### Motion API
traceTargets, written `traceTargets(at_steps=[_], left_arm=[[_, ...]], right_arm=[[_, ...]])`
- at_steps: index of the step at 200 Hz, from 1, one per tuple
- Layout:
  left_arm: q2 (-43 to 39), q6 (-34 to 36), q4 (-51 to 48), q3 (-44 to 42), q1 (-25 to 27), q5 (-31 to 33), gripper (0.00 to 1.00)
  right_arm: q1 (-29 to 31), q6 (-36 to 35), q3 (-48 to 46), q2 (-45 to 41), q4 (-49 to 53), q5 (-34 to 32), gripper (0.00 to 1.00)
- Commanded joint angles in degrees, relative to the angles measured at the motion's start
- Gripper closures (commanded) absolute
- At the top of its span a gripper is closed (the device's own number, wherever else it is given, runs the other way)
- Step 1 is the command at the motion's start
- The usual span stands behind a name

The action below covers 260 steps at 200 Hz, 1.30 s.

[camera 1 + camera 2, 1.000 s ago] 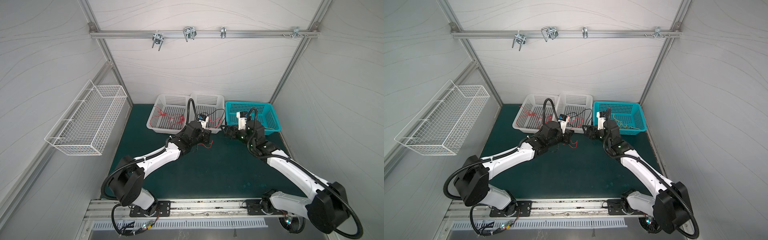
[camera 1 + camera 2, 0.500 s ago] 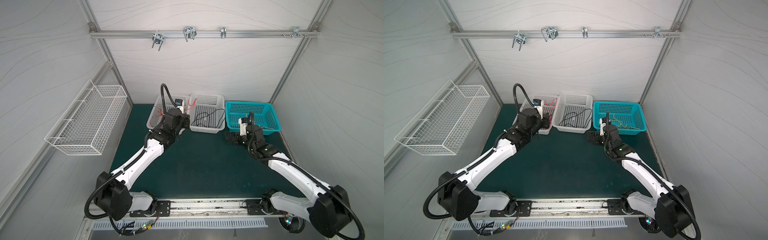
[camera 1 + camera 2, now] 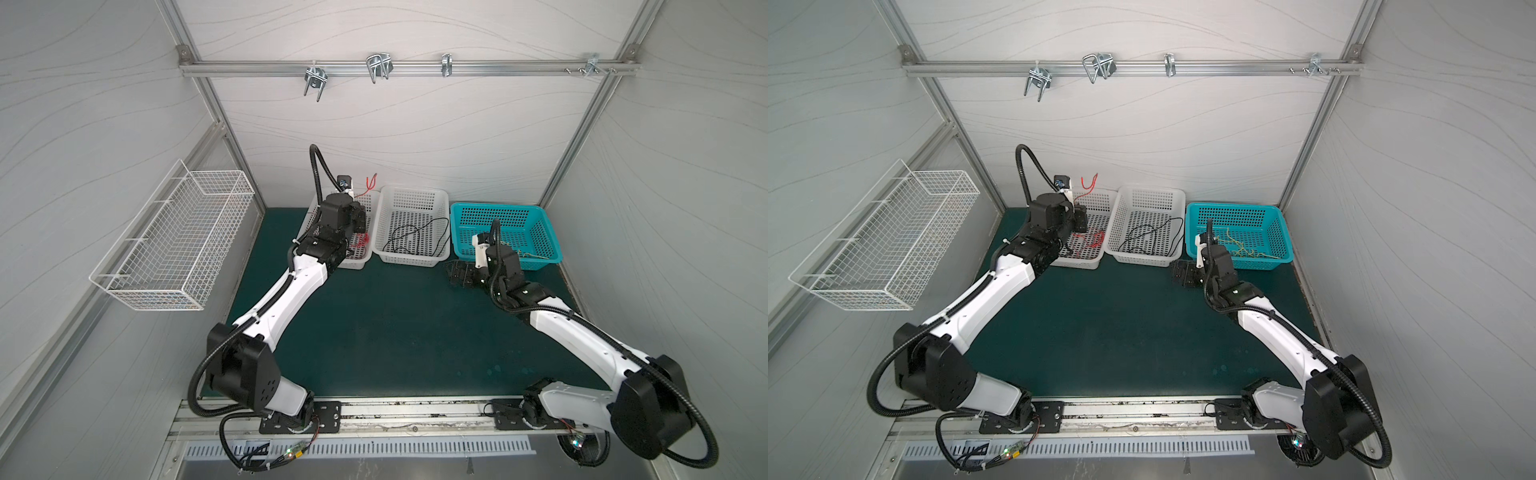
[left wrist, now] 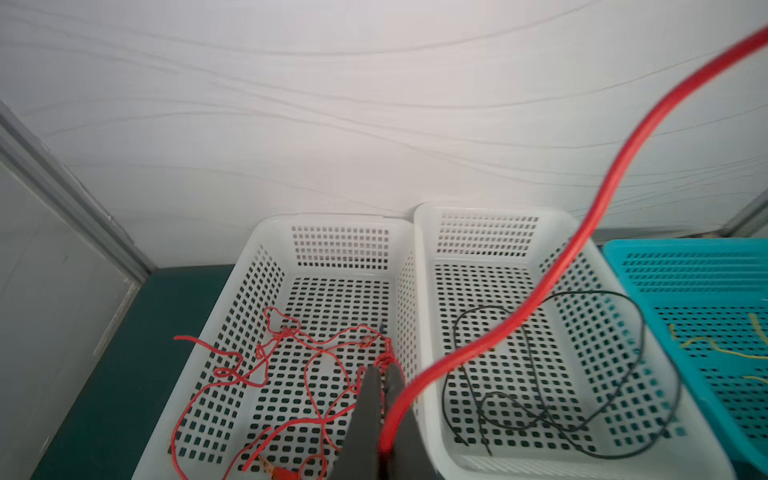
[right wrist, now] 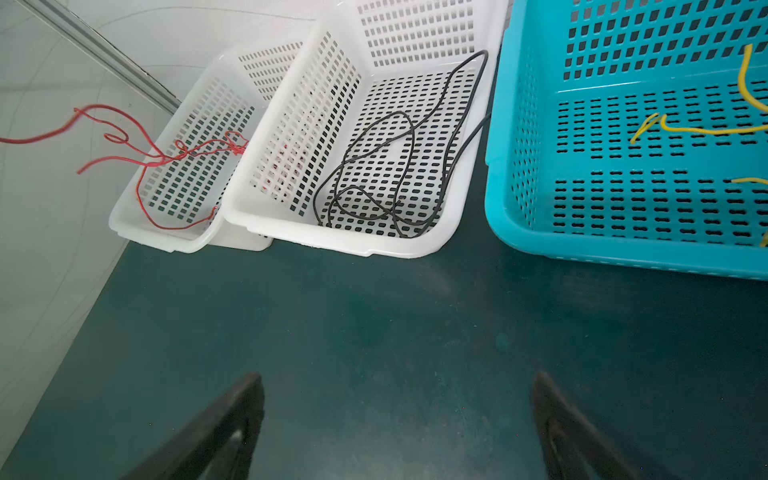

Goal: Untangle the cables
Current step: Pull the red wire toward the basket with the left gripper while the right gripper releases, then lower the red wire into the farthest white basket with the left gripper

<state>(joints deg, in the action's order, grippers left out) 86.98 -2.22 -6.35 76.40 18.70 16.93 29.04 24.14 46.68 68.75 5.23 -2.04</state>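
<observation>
Thin red cable [image 4: 552, 266] pinched in left end effector [image 4: 384, 374]; right end effector [image 5: 397, 399] wide.

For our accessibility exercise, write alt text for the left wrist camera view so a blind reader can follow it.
The left gripper, shut on a red cable, hangs above a white basket holding more tangled red cable. Beside it, a second white basket holds a looped black cable; the edge of a blue basket with yellow cable shows alongside.
</observation>
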Motion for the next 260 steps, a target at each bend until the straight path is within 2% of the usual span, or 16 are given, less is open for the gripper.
traceTargets(at_steps=[1, 25, 47, 140, 196, 231, 260], left_arm=[[6.54, -2.18, -4.96, 4.72, -2.37, 1.66, 1.0], [13.77, -4.88, -10.79, 8.67, -3.14, 1.97, 1.0], [17.89, -6.23, -12.03, 9.48, -3.14, 0.92, 1.0], [24.49, -8.82, -15.79, 12.2, -3.58, -0.24, 1.0], [24.51, -10.06, -17.59, 12.83, -5.3, -2.0, 0.65], [23.68, -12.11, -17.44, 12.62, -6.83, -5.63, 0.53], [21.95, -11.35, -17.48, 12.27, -6.83, -8.36, 0.5]], right_arm=[[0.32, 0.65, 1.32, 0.25, 0.48, 0.89, 0.01], [0.32, 0.56, 1.32, 0.21, 0.87, 0.39, 0.01], [0.32, 0.4, 1.58, 0.5, 0.93, 0.37, 0.01], [0.3, -0.29, 1.47, 1.84, 0.21, 0.21, 0.01], [0.22, -1.03, 0.82, 0.38, 0.76, -1.07, 0.01], [0.18, -1.11, 0.42, -0.03, 0.83, -1.58, 0.01], [0.23, -1.16, 0.41, -0.11, 1.09, -2.02, 0.01]])
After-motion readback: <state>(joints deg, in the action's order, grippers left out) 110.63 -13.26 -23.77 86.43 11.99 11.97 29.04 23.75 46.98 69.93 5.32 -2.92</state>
